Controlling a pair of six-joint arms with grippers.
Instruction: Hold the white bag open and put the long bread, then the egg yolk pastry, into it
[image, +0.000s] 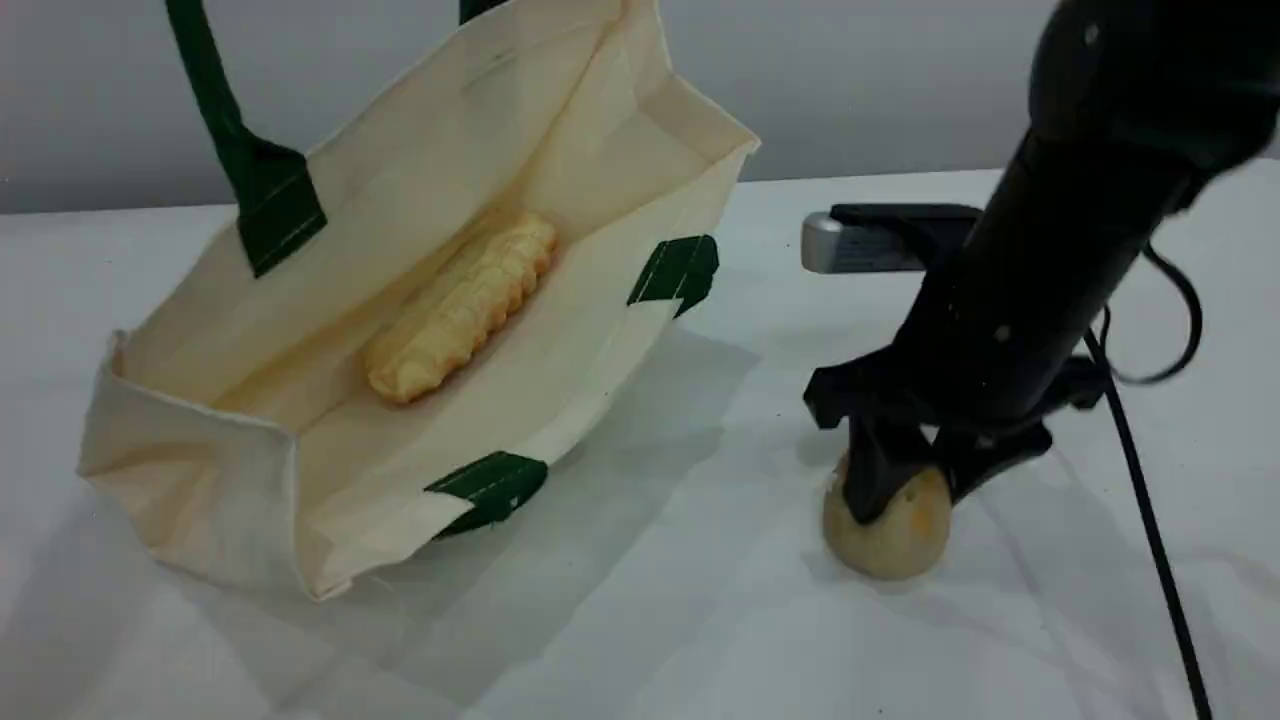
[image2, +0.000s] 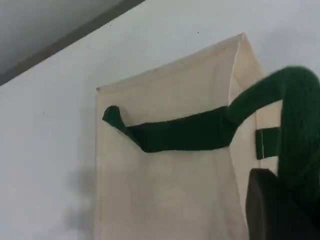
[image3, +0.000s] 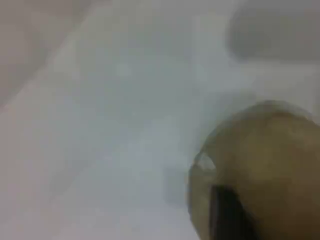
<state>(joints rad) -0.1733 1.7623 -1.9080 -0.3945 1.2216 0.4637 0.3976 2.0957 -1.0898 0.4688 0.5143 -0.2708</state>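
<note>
Right claw (image: 905, 490) closing astride egg yolk pastry (image: 888, 525), grip unconfirmed | left claw clenched on bag handle (image2: 295, 120) | pastry at 4 o'clock from white bag (image: 420, 180) | likely light, crumbly: pinch sides gently

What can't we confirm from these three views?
- Left gripper: cut off by scene view's top edge; wrist view shows one dark fingertip beside the cream canvas tote's dark green strap handle.
- Right gripper on the round beige pastry ball: far-side contact hidden by the fingers; wrist view blurred.
- Ridged golden long roll: absent from both wrist views.
</note>
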